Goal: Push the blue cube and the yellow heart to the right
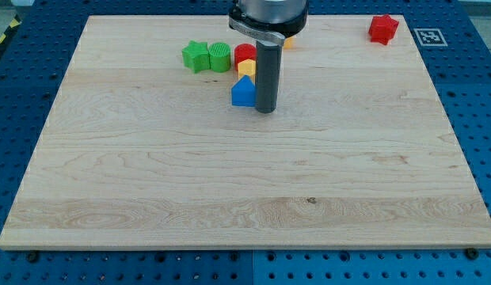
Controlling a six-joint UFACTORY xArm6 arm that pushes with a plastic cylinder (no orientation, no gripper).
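A blue block [243,93] sits on the wooden board [230,182] at the upper middle. A yellow block [245,70] lies just above it and touches it; its shape is partly hidden by the rod. My tip [265,110] rests on the board right beside the blue block's right side, at or very near contact. The dark rod rises from it and covers the right edges of the yellow block and of the red block above that.
A red round block [245,53] sits above the yellow one. Two green blocks [196,56] [219,56] lie to its left. A red star-like block [383,28] sits at the top right corner. A sliver of another yellow block [289,43] shows behind the arm.
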